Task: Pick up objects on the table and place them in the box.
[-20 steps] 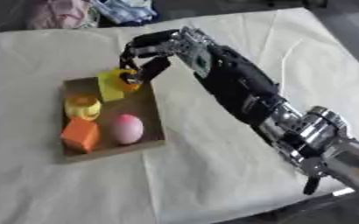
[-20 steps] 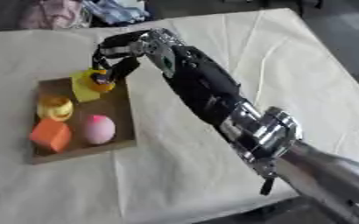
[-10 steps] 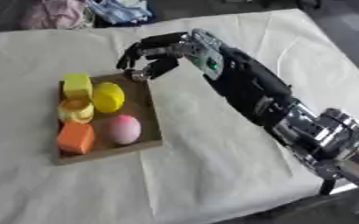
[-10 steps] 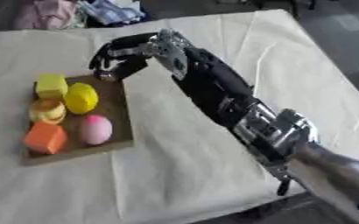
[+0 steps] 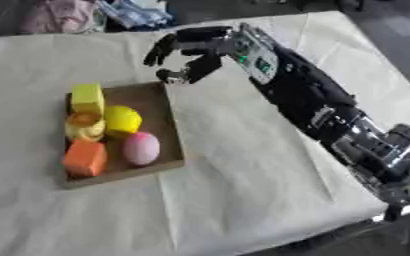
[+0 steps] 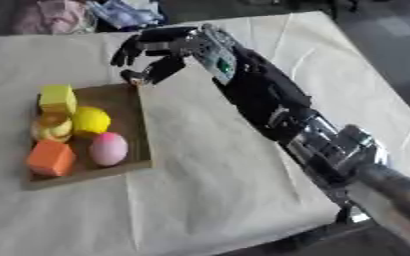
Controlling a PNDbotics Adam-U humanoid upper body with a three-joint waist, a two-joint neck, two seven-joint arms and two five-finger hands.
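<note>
A shallow brown box (image 5: 153,99) lies on the cream tablecloth at the left. Inside it are a yellow block (image 5: 87,96), a yellow ring-shaped piece (image 5: 84,126), a yellow lemon (image 5: 122,120), a pink ball (image 5: 141,148) and an orange cube (image 5: 85,158). My right arm reaches in from the lower right. Its hand (image 5: 189,49) hovers just beyond the box's far right corner, open, fingers spread and holding nothing. My left hand does not show.
Bundled clothes, one pink heap (image 5: 49,15) and one bluish heap (image 5: 134,12), lie past the table's far edge. The cloth-covered table (image 5: 243,165) drops off at the right and the near side.
A second ago my right hand held the yellow lemon over the box. The lemon now lies in the box, and the hand has let go and drawn back past the far right corner.
</note>
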